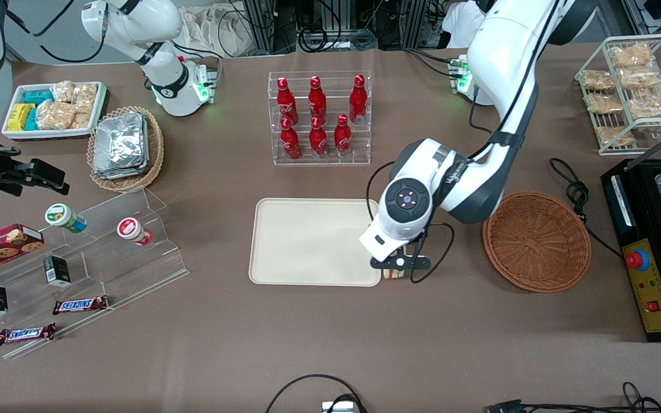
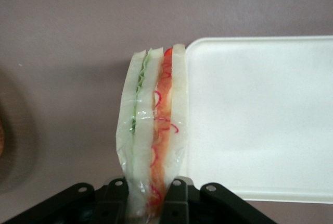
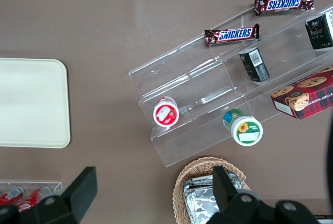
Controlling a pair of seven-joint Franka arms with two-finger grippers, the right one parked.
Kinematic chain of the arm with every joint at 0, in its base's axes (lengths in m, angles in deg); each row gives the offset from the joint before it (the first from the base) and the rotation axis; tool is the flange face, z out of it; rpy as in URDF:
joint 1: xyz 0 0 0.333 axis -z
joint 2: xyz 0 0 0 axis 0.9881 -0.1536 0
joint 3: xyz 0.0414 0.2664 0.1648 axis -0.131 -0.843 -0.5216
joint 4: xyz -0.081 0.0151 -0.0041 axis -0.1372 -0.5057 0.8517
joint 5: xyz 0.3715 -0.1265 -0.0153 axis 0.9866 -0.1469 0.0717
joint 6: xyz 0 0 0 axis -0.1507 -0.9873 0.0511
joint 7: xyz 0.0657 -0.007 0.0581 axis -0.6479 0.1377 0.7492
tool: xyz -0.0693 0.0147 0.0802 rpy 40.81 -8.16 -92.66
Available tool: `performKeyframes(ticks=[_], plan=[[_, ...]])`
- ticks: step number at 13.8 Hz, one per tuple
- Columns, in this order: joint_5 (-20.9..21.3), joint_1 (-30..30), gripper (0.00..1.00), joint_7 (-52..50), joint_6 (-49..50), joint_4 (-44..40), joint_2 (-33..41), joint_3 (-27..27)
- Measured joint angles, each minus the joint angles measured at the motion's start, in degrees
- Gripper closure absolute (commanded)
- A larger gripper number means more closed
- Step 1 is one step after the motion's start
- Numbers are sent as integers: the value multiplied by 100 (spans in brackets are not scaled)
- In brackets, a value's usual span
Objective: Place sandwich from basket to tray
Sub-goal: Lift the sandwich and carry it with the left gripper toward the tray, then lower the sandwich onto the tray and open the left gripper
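Carrying the sandwich [image 2: 153,130] clamped upright in the claw [image 1: 395,269], the left arm hangs just off the tray [image 1: 307,241] corner nearest the emptied basket [image 1: 537,241]; best to shift fully over the tray; then lower gently before releasing.

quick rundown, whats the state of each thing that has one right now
clear-wrapped triangular sandwich: held edge-up, just outside the tray's rim
left arm's pincer: shut on the sandwich, beside the tray's corner nearest the basket
cream-beige rectangular tray: nothing on it
round reddish-brown wicker basket: nothing in it
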Motion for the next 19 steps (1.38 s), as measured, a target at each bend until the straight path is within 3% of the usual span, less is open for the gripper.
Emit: performKeyframes(ticks=[7,10,13,14,15,19], plan=[[0,453,100,-287,-290,-9,-596,-3],[0,508,89,-375,-460,-11,-705,-5],[0,550,46,-450,-525,-13,-774,-5],[0,569,13,-479,-556,-15,-782,-5],[0,582,0,-495,-573,-16,-784,-4],[0,589,0,-515,-577,-21,-789,-13]])
